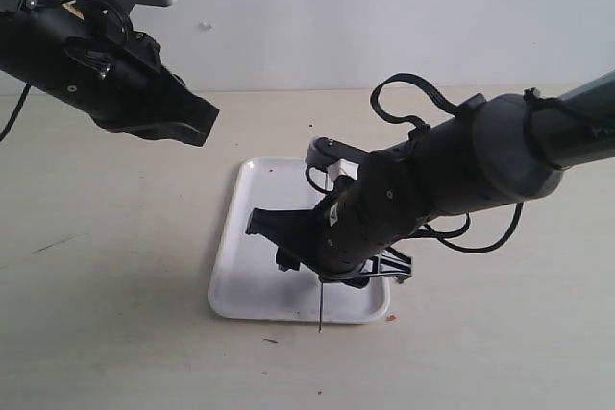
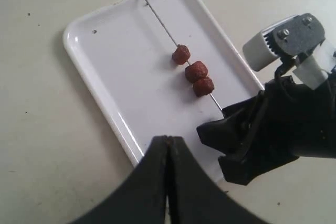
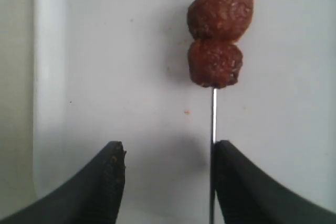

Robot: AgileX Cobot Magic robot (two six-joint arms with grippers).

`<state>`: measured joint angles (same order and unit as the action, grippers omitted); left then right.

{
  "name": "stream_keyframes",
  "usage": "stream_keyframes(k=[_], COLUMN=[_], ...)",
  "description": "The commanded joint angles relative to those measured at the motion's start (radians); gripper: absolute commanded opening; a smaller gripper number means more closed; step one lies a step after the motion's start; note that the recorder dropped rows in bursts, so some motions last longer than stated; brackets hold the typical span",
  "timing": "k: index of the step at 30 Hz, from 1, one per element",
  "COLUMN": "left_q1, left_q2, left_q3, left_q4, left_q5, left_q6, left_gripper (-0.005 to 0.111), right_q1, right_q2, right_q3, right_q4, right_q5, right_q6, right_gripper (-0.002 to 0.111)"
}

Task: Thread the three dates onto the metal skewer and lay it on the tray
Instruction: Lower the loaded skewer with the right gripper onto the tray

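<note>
The right tool (image 3: 168,153) hangs low over the tray (image 2: 113,85), black jaws spread wide, bare white plastic showing between them and nothing in their grip. The metal skewer (image 2: 157,15) lies across the tray and runs close along the inner face of one jaw. Whether rod and jaw touch cannot be told, even from the close view.

Just ahead of that tool's tips, the three dates (image 2: 196,71) sit threaded on the skewer. The two nearest the tool are pressed against each other, and the third is just beyond them along the rod. A tiny brown speck (image 3: 186,112) lies on the tray between the tool's tips and the nearest date, beside the skewer. On the far side of the dates from the right tool, the skewer's thin end passes over the tray's rim and out above the pale tabletop (image 1: 115,324).

The left tool (image 2: 168,142) is raised well apart from the right tool, off to one side of the tray. Its two jaws are pressed together along a single seam and hold nothing. The tray, the loaded skewer and the right tool all lie ahead of and below its closed tips.
</note>
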<state>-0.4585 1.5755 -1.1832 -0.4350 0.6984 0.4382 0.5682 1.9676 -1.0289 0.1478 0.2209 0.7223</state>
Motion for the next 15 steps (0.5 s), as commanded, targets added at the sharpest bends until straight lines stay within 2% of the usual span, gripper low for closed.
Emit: stream_keyframes(k=[1,6,9,15], left_q1=[0.002,0.002,0.002,0.012], left_q2=[-0.009,-0.009,-0.009,-0.009], left_q3=[0.003,0.003,0.003,0.003], left_q4=[0.002,0.004,0.005,0.034], left_q5=[-0.001,-0.003,-0.001,-0.001], left_q6=[0.001,0.001,0.001,0.0], left_gripper=[0.0,0.0,0.0,0.0], right_q1=[0.002,0.002,-0.004,-0.004], right_q2=[-0.013,-0.013,-0.018,-0.103], right_q3=[-0.01,-0.017,-0.047,-0.056], right_q4=[-0.02,-0.036,-0.138,-0.225], right_q5=[0.023,0.053,0.173,0.211], right_q6=[-0.002,0.005,0.014,0.048], right_gripper=[0.052,0.052,0.052,0.048])
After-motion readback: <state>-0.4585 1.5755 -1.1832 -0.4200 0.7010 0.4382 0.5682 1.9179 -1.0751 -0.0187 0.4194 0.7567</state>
